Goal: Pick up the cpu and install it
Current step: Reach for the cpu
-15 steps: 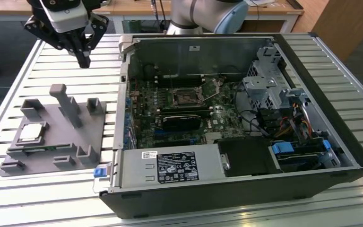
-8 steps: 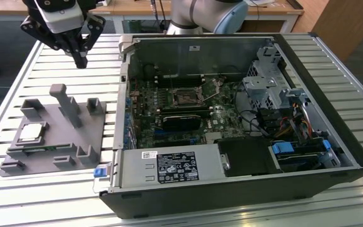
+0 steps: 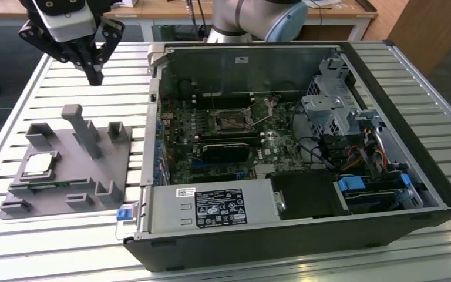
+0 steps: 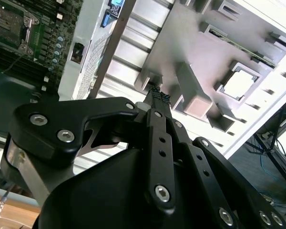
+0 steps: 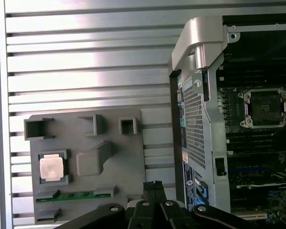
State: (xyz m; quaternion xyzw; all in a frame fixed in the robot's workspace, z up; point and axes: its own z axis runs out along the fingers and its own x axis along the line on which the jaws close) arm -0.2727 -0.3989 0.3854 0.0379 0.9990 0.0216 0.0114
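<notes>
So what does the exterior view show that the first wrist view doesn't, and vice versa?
Exterior view extra: the arm's base, the power supply and the drive cage. First wrist view extra: the case's perforated side wall. Shared: the cpu seated in the grey fixture, the motherboard socket, and the shut gripper, holding nothing.

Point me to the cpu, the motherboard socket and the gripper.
cpu [image 3: 39,163], exterior view, centre of its metal top.
socket [image 3: 231,120], exterior view, middle of the square frame.
gripper [image 3: 94,77], exterior view, at its shut fingertips.
</notes>
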